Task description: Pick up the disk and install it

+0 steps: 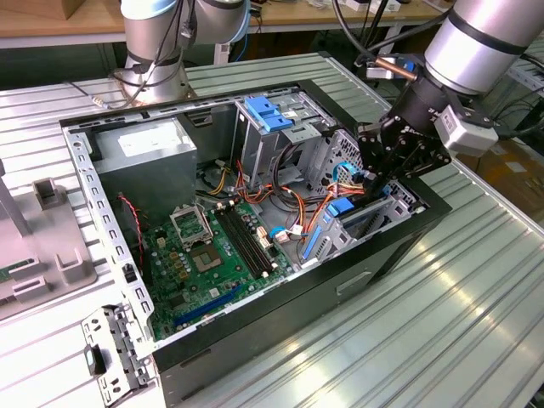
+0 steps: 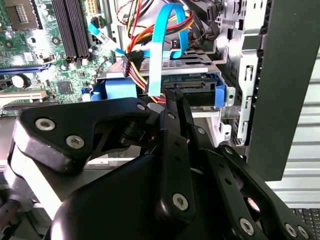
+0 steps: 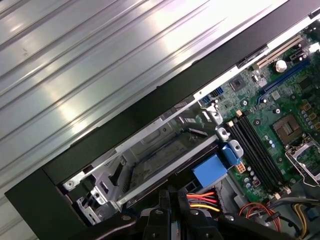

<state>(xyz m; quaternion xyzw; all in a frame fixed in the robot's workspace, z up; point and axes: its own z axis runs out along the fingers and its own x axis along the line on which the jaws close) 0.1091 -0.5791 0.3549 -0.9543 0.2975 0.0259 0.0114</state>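
The disk (image 2: 197, 82) lies flat in the drive bay at the corner of the open computer case (image 1: 340, 285), on the exterior view's right. It is silver with blue side rails, and orange-red cables and a light blue ribbon plug into its end. The bay also shows in the exterior view around the disk (image 1: 364, 219), and the disk (image 3: 160, 160) sits inside the metal frame in the first wrist view. My gripper (image 2: 173, 96) hangs just above the disk's cable end, fingers nearly closed with something between them. The gripper (image 1: 380, 180) is black, and its fingertips (image 3: 165, 196) stand close over the cables.
Inside the case are the green motherboard (image 1: 204, 255), a grey power supply box (image 1: 144, 157), an upright grey cage with a blue latch (image 1: 268, 115) and loose cables (image 1: 310, 208). A second arm's base (image 1: 157, 59) stands behind. A grey fixture (image 1: 42, 246) sits on the ribbed table (image 1: 459, 323).
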